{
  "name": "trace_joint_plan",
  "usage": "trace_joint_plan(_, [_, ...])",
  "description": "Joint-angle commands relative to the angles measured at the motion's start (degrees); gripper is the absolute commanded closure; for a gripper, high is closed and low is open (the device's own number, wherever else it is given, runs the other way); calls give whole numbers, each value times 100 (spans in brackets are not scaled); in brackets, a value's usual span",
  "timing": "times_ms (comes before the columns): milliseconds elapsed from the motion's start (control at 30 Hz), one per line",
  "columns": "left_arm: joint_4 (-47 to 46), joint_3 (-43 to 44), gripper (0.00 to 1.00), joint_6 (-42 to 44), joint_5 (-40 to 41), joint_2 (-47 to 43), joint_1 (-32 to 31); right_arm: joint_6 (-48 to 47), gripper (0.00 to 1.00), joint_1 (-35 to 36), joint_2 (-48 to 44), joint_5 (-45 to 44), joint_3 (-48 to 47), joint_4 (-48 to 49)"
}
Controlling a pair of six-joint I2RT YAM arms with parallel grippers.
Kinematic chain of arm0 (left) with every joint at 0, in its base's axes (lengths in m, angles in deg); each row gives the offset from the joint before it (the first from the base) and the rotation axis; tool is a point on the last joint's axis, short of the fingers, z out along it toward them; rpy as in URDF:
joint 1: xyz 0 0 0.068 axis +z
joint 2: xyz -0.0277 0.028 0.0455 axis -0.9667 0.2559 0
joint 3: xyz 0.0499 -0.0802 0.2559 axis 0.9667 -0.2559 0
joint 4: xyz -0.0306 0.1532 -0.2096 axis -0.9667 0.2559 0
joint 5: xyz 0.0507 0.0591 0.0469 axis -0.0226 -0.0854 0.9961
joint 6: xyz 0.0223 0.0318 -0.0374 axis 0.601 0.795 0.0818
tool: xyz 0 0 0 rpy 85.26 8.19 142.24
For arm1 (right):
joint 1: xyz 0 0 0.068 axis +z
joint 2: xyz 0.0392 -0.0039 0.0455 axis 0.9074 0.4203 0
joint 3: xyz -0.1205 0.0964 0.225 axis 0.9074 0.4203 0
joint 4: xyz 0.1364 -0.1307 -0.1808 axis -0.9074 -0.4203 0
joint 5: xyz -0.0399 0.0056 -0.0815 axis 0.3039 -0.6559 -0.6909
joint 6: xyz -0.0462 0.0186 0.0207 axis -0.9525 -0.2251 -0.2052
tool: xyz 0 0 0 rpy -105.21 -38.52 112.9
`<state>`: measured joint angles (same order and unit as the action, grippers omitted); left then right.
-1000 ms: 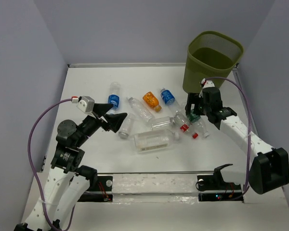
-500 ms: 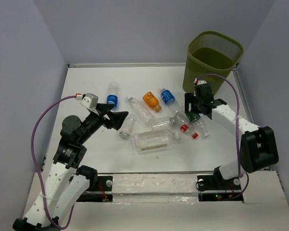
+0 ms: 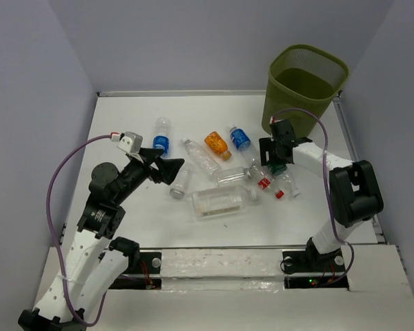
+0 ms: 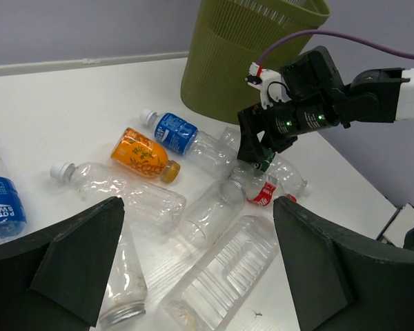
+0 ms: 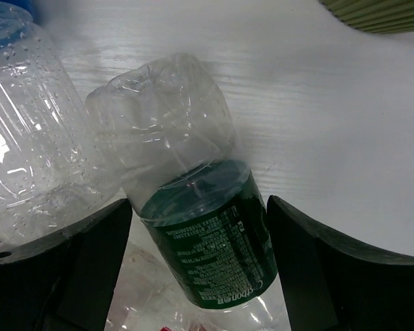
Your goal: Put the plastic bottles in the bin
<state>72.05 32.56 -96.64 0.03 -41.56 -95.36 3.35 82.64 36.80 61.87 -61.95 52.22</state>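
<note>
Ten or so plastic bottles (image 3: 221, 201) lie mid-surface, outside the bin (image 3: 307, 86) at the far right corner. The right tool (image 3: 272, 155) has come down over the cluster's right end.

Left wrist: the left tool (image 4: 199, 207) hangs spread, holding nothing.

Right wrist: its jaws stand apart either side of a green-labelled bottle (image 5: 207, 255), so a pickup looks imminent.

The bin (image 3: 279, 96) is showing olive-green mesh. One bottle (image 3: 216, 144) is glowing orange; two clear bottles (image 3: 163, 143) are wearing blue labels; a third clear bottle (image 5: 186, 158) is wearing a dark green label with white print.
</note>
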Motion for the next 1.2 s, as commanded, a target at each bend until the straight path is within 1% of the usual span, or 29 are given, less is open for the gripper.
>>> trace_joint_plan(0, [-53, 292, 1, 52, 18, 100, -21, -214, 17, 8, 132, -163, -268, 49])
trace_joint_plan(33, [-45, 292, 1, 52, 18, 109, -29, -214, 19, 8, 142, -276, -268, 40])
trace_joint_plan(67, [-36, 292, 1, 60, 18, 127, -21, -223, 24, 8, 142, -321, -277, 49])
trace_joint_plan(100, [-27, 300, 1, 69, 18, 144, -21, -249, 26, 8, 133, -348, -277, 40])
trace_joint_plan(167, [-18, 300, 1, 78, 18, 144, -21, -275, 35, 8, 98, -383, -269, 40])
trace_joint_plan(233, [-18, 300, 3, 87, 18, 144, -21, -284, 44, 60, 45, -549, -260, 40])
trace_joint_plan(333, [-9, 300, 5, 113, -17, 179, -21, -311, 50, 236, -401, -883, -216, -30])
trace_joint_plan(433, [-1, 309, 7, 104, -35, 232, -21, -319, 50, 403, -824, -1243, -329, -170])
trace_joint_plan(467, [0, 318, 7, 113, -43, 250, -21, -319, 51, 508, -1121, -1297, -400, -258])
trace_joint_plan(533, [8, 318, 8, 122, -52, 285, -21, -311, 53, 623, -1421, -1315, -636, -338])
trace_joint_plan(600, [8, 318, 8, 122, -149, 364, -12, -267, 54, 738, -1729, -1079, -847, -338])
trace_joint_plan(667, [-18, 336, 8, 113, -403, 443, -21, -240, 54, 895, -2107, -491, -1147, 3])
trace_joint_plan(700, [-27, 336, 8, 122, -491, 539, -12, -249, 54, 896, -2230, -227, -1182, 257])
trace_joint_plan(733, [-27, 344, 9, 122, -648, 592, -20, -223, 54, 896, -2414, 184, -1209, 825])
trace_joint_plan(767, [-18, 353, 9, 131, -694, 636, -21, -214, 54, 896, -2451, 293, -1409, 1049])
trace_joint_plan(833, [-18, 353, 9, 131, -729, 698, -12, -293, 54, 896, -2425, 347, -1700, 1462])
trace_joint_plan(867, [-1, 353, 9, 148, -686, 707, -20, -371, 55, 896, -2251, 33, -1884, 1855])
trace_joint_plan(900, [8, 353, 9, 157, -659, 690, -21, -607, 55, 896, -2110, -187, -2321, 2016])
trace_joint_plan(933, [17, 353, 9, 157, -607, 689, -12, -775, 55, 896, -1952, -651, -2551, 2174])
trace_joint_plan(967, [52, 353, 10, 166, -545, 681, -12, -1038, 55, 896, -1541, -890, -2806, 2559])
trace_joint_plan(1000, [70, 362, 9, 183, -510, 681, -20, -1266, 56, 896, -1311, -1136, -3113, 2623])
trace_joint_plan(1033, [87, 371, 9, 192, -492, 672, -21, -1695, 56, 826, -1082, -1617, -3751, 2694])
trace_joint_plan(1067, [87, 371, 9, 183, -448, 654, -12, -2091, 56, 747, -636, -1770, -4027, 2947])
trace_joint_plan(1100, [87, 362, 9, 192, -439, 646, -12, -2191, 57, 642, -423, -1850, -4282, 3045])
trace_joint_plan(1133, [87, 362, 9, 192, -430, 637, -20, -2235, 57, 510, -247, -1877, -4764, 3107])
trace_joint_plan(1167, [87, 362, 9, 192, -404, 637, -21, -2253, 57, 222, -71, -1834, -4969, 3212])
